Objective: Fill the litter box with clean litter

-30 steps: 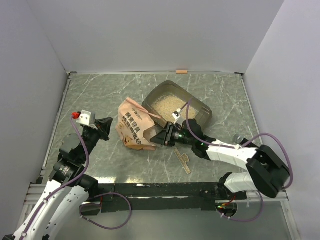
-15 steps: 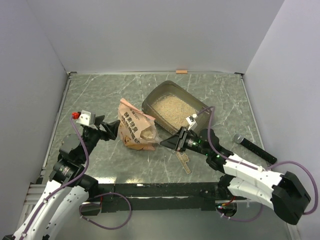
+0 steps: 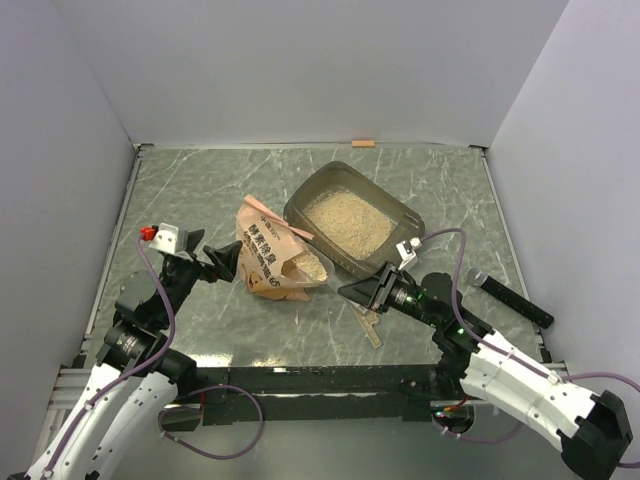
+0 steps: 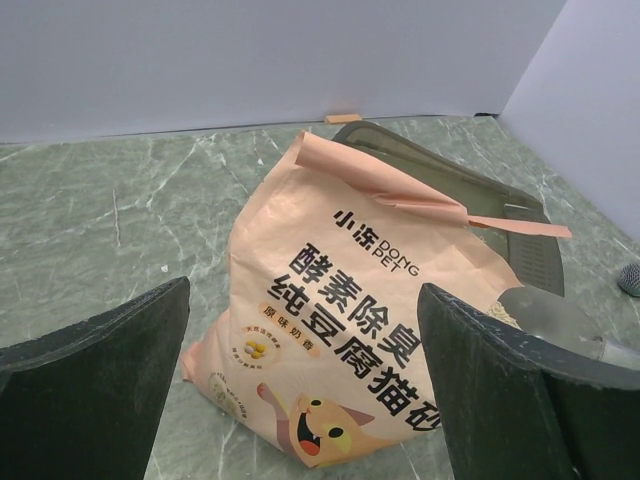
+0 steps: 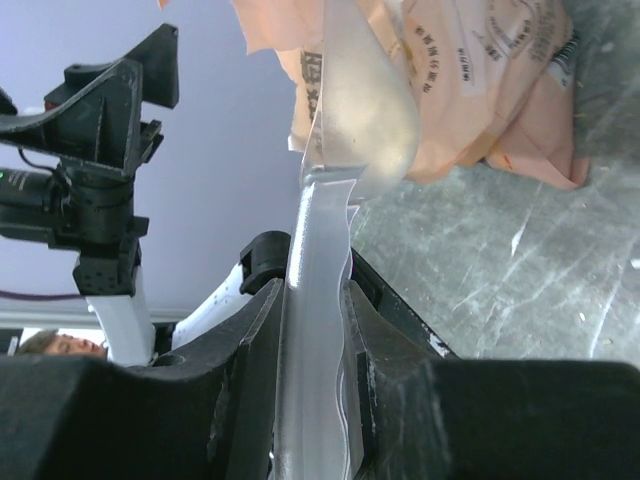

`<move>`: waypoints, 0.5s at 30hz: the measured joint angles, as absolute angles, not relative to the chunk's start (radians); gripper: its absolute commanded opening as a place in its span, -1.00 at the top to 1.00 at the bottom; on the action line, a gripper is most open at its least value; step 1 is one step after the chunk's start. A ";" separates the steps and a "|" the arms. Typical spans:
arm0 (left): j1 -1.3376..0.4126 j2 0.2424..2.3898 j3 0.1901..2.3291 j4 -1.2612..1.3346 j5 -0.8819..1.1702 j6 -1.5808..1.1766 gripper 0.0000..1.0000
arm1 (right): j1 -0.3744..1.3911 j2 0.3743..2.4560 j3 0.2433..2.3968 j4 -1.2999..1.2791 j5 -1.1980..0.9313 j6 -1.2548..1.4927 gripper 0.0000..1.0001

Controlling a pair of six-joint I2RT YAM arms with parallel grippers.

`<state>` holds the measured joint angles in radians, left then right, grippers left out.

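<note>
Scooping duty on the worktop (image 3: 180, 190): the right pincer (image 5: 315, 400) is pressed together on the handle of a clear scoop (image 5: 355, 100). It pinches the scoop edge-on, with the bowl aimed at the torn mouth of the bag (image 3: 270, 255), which lies at the scoop's 10 o'clock in the top view. The left pincer (image 3: 222, 262), spread wide with nothing between its jaws, sits just at the bag's 9 o'clock. It is apparently placed there to steady the bag while the other arm digs. The box (image 3: 352, 168) lies at the bag's 2 o'clock, its near-left rim just beside the bag, so each load has only a short way to travel. Pale litter (image 3: 345, 220) already covers most of the box floor, and more shows inside the bag's mouth. The scoop's bowl carries grains. By the look of it the filling is well along but not finished, and drawing the loaded scoop out and tipping it into the box seems the likely next step. A tan strip (image 3: 368, 322) lies on the worktop at the bag's 4 o'clock, near the right arm.
</note>
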<state>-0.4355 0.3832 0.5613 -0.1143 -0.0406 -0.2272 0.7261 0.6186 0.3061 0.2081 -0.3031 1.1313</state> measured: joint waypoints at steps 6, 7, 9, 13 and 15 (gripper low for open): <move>-0.435 0.383 0.561 -0.115 -0.044 -0.227 -0.99 | 0.721 0.537 0.278 0.118 -0.275 1.170 1.00; -0.435 0.383 0.561 -0.115 -0.045 -0.227 -0.99 | 0.721 0.523 0.271 0.108 -0.273 1.175 1.00; -0.435 0.383 0.561 -0.115 -0.051 -0.227 -0.99 | 0.720 0.485 0.259 0.080 -0.268 1.191 1.00; -0.435 0.383 0.561 -0.115 -0.052 -0.228 -0.99 | 0.720 0.437 0.255 0.043 -0.259 1.216 1.00; -0.435 0.383 0.561 -0.115 -0.052 -0.228 -0.99 | 0.720 0.418 0.255 0.029 -0.253 1.226 1.00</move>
